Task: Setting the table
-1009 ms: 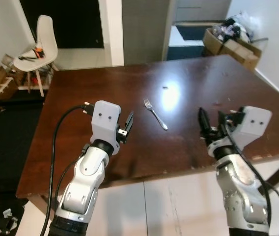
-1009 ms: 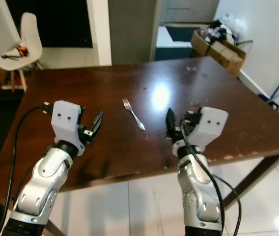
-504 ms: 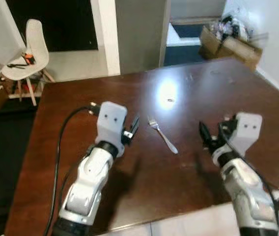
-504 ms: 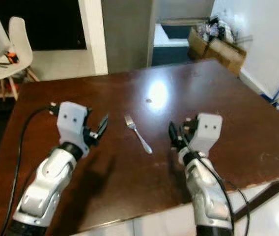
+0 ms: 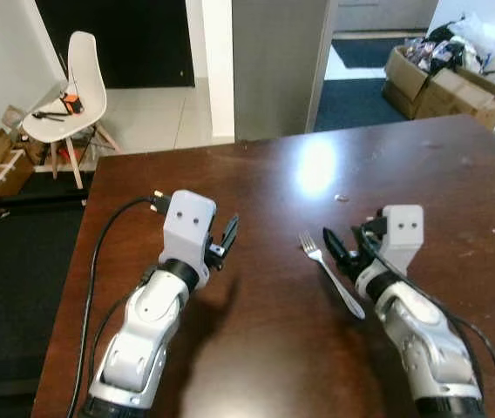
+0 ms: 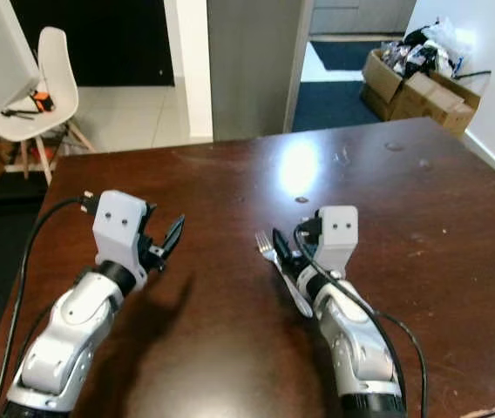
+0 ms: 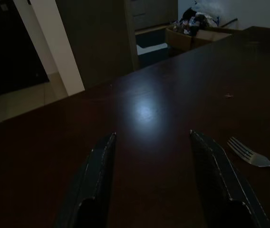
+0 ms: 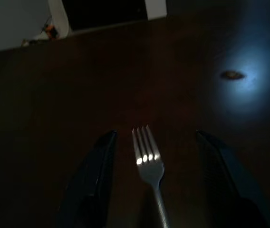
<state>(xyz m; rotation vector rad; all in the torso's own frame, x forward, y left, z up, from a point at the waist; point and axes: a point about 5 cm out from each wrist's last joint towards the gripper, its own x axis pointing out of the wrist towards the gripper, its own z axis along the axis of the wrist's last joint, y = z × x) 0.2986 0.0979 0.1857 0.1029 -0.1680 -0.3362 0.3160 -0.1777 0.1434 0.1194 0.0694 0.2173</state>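
1. Looks like a lived-in home — a dining area by the furniture.
2. Wide dark wooden tabletop with a lone fork lying on it.
3. White moulded chair on a pale tiled floor, oddments piled on its seat.
4. Open cardboard boxes stuffed with household clutter — set against the far wall beside a doorway.
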